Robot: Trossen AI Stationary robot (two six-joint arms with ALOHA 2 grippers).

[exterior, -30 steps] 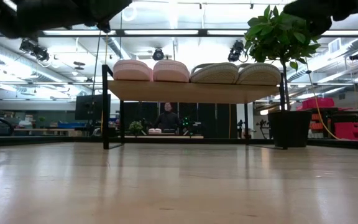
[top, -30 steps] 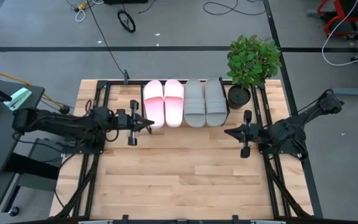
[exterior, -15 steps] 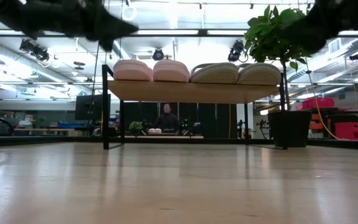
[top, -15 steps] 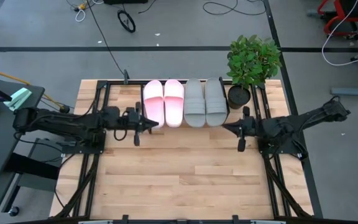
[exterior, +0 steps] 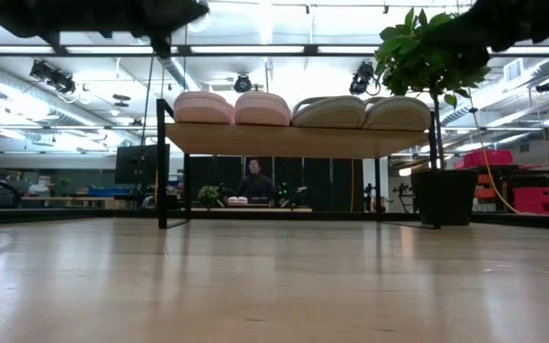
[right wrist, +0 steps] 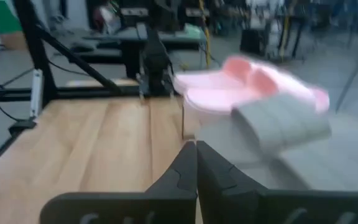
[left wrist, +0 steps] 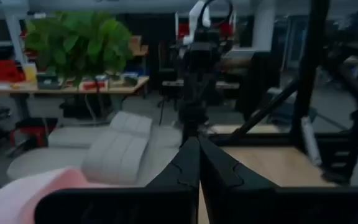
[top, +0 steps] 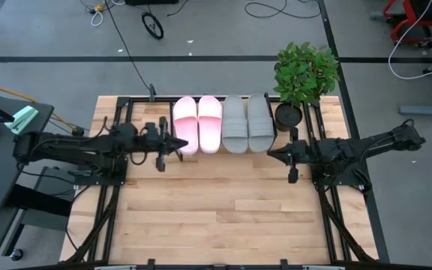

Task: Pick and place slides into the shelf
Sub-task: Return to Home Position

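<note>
Two pale pink slides (top: 197, 124) and two grey slides (top: 247, 124) lie side by side, soles down, on the shelf's wooden board (exterior: 294, 140). The board stands on thin black legs at the far side of the table. My left gripper (top: 182, 145) hangs shut and level just off the pink pair's near left corner, holding nothing. My right gripper (top: 270, 154) hangs shut and level near the grey pair's near right corner, also holding nothing. Both wrist views show shut fingertips (left wrist: 197, 146) (right wrist: 196, 149) with the slides (left wrist: 114, 146) (right wrist: 247, 81) beyond them.
A potted plant (top: 304, 75) in a dark pot (top: 287, 116) stands at the shelf's right end, close behind my right gripper. Black frame rails (top: 122, 127) run along both table sides. Bare wooden tabletop (top: 223, 202) lies in front of the shelf. A person (exterior: 255, 181) sits far behind.
My right arm has shifted a little; its shut gripper still points straight at the table's left edge and sits slightly nearer the shelf. My left gripper has rolled about its own axis, dipped and come back up, staying shut beside the pink slides. The slides have not moved.
</note>
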